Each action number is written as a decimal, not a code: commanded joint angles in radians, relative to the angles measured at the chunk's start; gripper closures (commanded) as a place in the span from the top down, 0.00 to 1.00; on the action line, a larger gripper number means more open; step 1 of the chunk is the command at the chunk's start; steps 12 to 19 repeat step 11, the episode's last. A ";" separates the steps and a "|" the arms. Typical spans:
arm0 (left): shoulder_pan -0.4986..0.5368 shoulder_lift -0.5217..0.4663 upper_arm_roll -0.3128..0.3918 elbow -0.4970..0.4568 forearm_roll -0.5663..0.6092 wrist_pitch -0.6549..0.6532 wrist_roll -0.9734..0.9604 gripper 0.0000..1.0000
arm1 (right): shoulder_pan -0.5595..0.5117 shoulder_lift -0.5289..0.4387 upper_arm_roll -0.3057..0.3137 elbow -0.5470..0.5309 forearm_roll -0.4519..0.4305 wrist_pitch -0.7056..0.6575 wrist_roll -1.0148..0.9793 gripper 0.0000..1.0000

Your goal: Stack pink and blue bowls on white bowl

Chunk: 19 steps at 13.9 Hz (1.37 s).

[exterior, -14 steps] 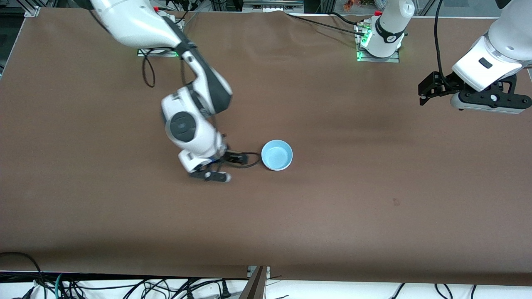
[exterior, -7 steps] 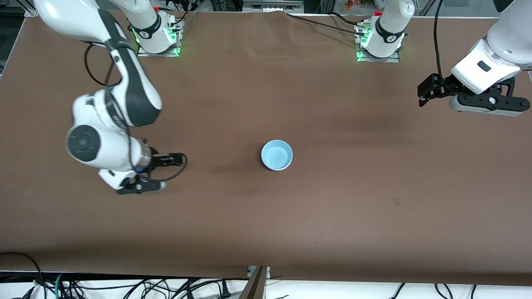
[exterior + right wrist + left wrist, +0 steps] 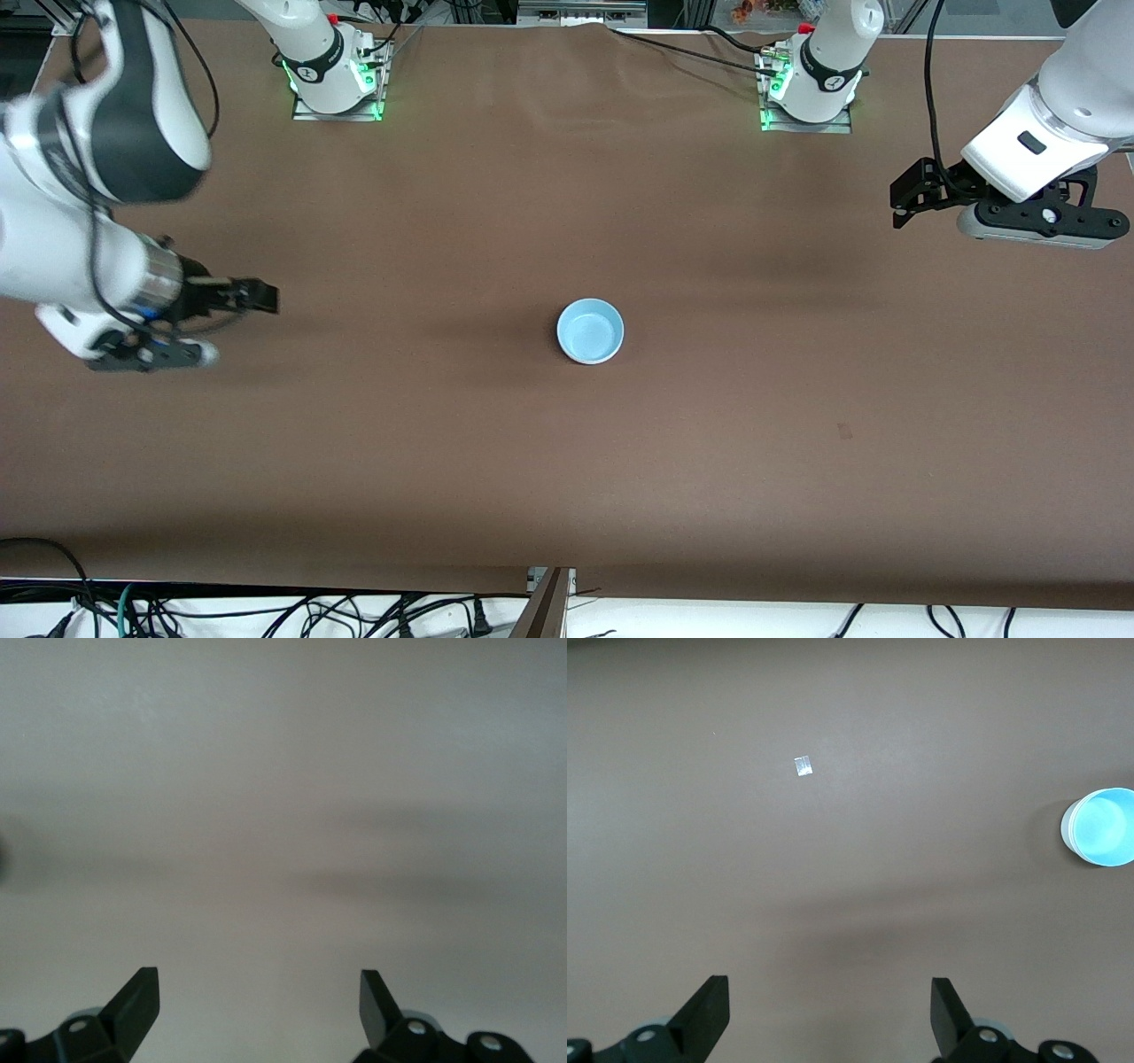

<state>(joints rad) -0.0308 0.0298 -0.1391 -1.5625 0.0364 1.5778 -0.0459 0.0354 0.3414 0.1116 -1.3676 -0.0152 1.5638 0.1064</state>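
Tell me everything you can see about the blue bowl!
The blue bowl is small, round and light sky-blue, and it looks like smooth plastic with a paler rim. It sits upright near the middle of the brown table, open side up, with nothing in it. In the left wrist view a pale edge shows just under its rim, perhaps another bowl beneath. Neither gripper touches it.

Blue bowl [image 3: 1101, 827] cut by frame edge
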 commanded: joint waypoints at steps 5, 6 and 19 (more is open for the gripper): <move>0.003 0.021 0.003 0.033 -0.009 -0.016 0.018 1.00 | -0.037 -0.226 -0.033 -0.090 -0.041 -0.059 -0.010 1.00; 0.003 0.021 0.003 0.033 -0.009 -0.016 0.018 1.00 | -0.037 -0.245 -0.033 -0.106 -0.060 -0.071 -0.037 1.00; 0.003 0.022 0.003 0.035 -0.010 -0.015 0.020 1.00 | -0.038 -0.259 -0.035 -0.107 -0.061 -0.077 -0.097 1.00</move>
